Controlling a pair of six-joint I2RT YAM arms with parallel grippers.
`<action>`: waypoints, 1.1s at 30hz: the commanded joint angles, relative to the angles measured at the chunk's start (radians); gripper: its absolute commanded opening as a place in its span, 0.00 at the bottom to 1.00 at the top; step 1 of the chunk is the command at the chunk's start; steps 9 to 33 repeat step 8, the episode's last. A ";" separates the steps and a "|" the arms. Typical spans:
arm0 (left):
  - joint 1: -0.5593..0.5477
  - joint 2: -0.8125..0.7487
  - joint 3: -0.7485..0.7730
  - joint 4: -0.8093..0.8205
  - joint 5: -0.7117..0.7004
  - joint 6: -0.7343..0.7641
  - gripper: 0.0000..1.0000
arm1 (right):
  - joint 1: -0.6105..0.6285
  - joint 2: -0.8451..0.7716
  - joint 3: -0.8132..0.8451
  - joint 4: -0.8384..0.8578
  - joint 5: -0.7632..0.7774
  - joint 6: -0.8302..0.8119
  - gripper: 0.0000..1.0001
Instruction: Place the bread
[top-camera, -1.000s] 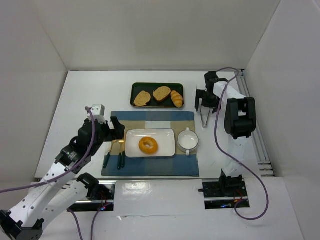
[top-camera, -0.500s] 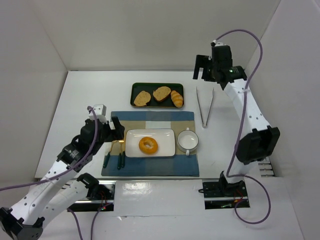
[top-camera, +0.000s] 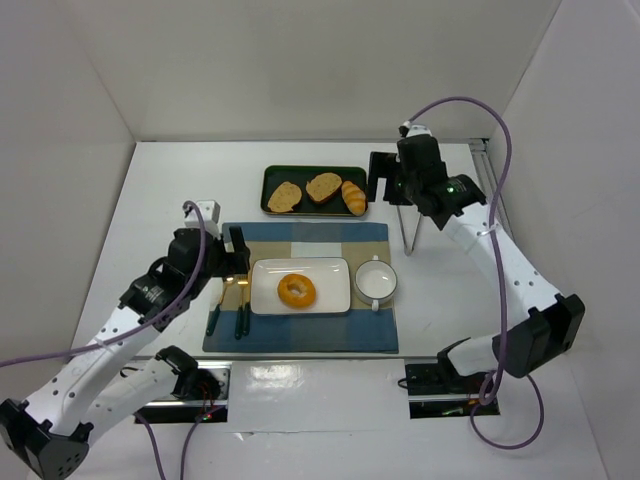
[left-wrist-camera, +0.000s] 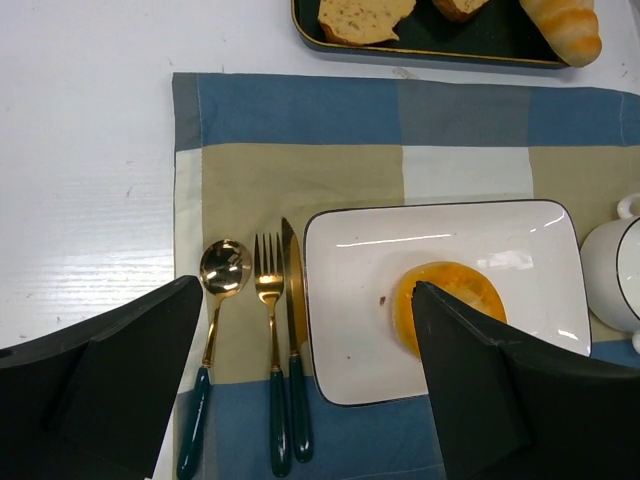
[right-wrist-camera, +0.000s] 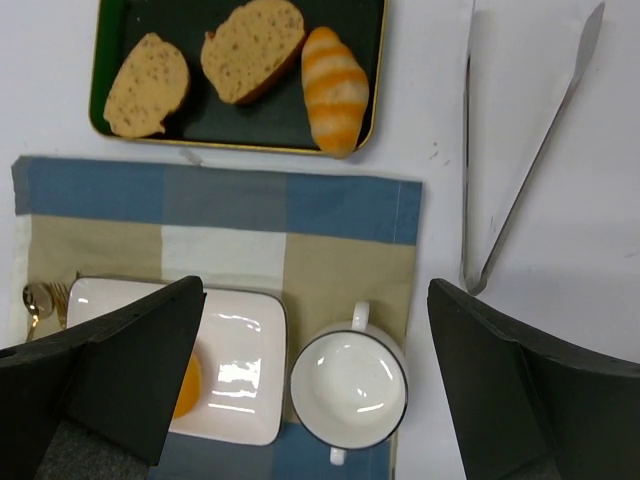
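Observation:
The bread (top-camera: 297, 290), a glossy golden ring, lies on the white rectangular plate (top-camera: 330, 275) in the middle of the checked placemat (top-camera: 300, 238). My left gripper (top-camera: 235, 262) hovers open just left of the plate, over the cutlery. In the left wrist view the bread (left-wrist-camera: 445, 295) is partly hidden behind my right finger, and nothing sits in the open left gripper (left-wrist-camera: 307, 290). My right gripper (top-camera: 385, 190) hangs open and empty beside the tray's right end. From its wrist camera only a sliver of the bread (right-wrist-camera: 188, 385) shows below the open right gripper (right-wrist-camera: 315, 290).
A dark tray (top-camera: 266, 190) at the back holds two toast slices and a small roll (top-camera: 353, 197). A white cup (top-camera: 376, 281) stands right of the plate. Metal tongs (top-camera: 409, 238) lie on the table to the right. Spoon, fork and knife (left-wrist-camera: 293, 300) lie left of the plate.
My right arm lifted away from the tongs, swung to the back, then came left towards the tray's right end. The left arm shifted slightly. The bread stayed put.

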 joint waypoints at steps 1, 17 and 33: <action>0.005 0.013 0.052 0.008 0.000 0.025 1.00 | 0.049 -0.048 0.009 -0.025 0.078 0.030 1.00; 0.005 0.041 0.071 0.008 0.009 0.025 1.00 | 0.122 -0.039 0.009 -0.047 0.181 0.030 1.00; 0.005 0.041 0.071 0.008 0.009 0.025 1.00 | 0.122 -0.039 0.009 -0.047 0.181 0.030 1.00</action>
